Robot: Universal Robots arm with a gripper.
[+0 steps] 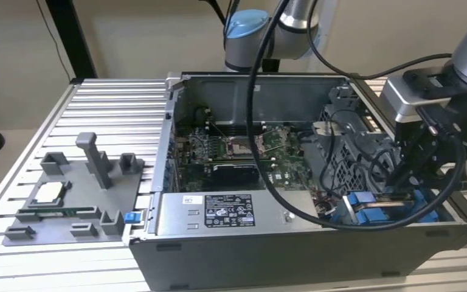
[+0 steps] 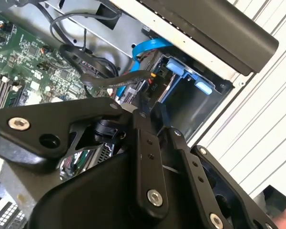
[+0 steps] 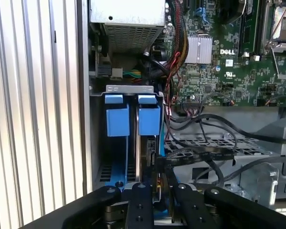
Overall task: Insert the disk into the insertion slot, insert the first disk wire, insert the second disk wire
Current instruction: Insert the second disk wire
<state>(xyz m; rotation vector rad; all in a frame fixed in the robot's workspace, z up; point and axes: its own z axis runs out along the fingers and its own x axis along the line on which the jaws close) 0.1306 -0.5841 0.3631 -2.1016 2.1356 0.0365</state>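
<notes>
Blue tabs, two of them (image 3: 117,119), sit side by side at the top of the slot (image 3: 126,143) in the first wrist view, at the case (image 1: 298,255) corner on the exterior view's right. One disk (image 3: 148,152) stands on edge in the slot under the second tab. One gripper (image 3: 157,200) hangs directly over the disk's end, its two fingers (image 3: 139,205) nearly closed around a black wire (image 3: 200,153) connector there. One motherboard (image 3: 229,62) lies alongside.

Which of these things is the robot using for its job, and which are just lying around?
For the job: hand, insertion slot with blue tabs, blue wire near it.
Just lying about: silver power box, green circuit board, grey tray of parts on the table.
</notes>
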